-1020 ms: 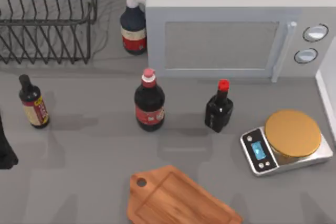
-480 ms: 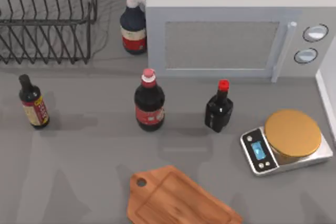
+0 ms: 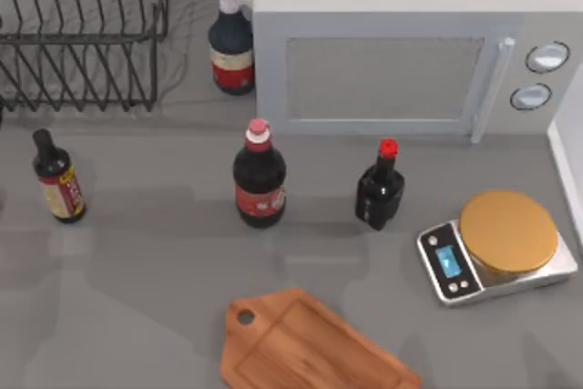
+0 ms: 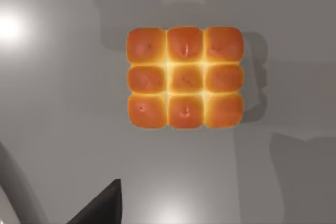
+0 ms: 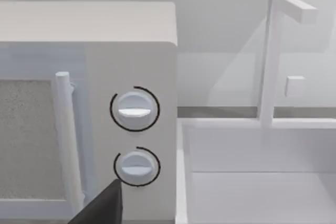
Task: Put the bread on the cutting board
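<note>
Meanwhile, bread point(image 4: 185, 78) lies off the cutting board point(image 3: 310, 345).

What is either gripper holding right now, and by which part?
Nothing is held. The bread lies free on the table below the left wrist camera, with no finger on it. The cutting board is bare.

Overhead on table point(image 3: 137, 261); right wrist, like top, facing microwave point(image 5: 84, 77).

Colours and surface patterns

Bread point(image 4: 185, 78): golden-orange, nine-segment grid, darker red-brown crowns. Cutting board point(image 3: 310, 345): reddish-brown wood grain. Tabletop point(image 3: 146, 271): plain grey. Microwave point(image 3: 401, 43): white.
</note>
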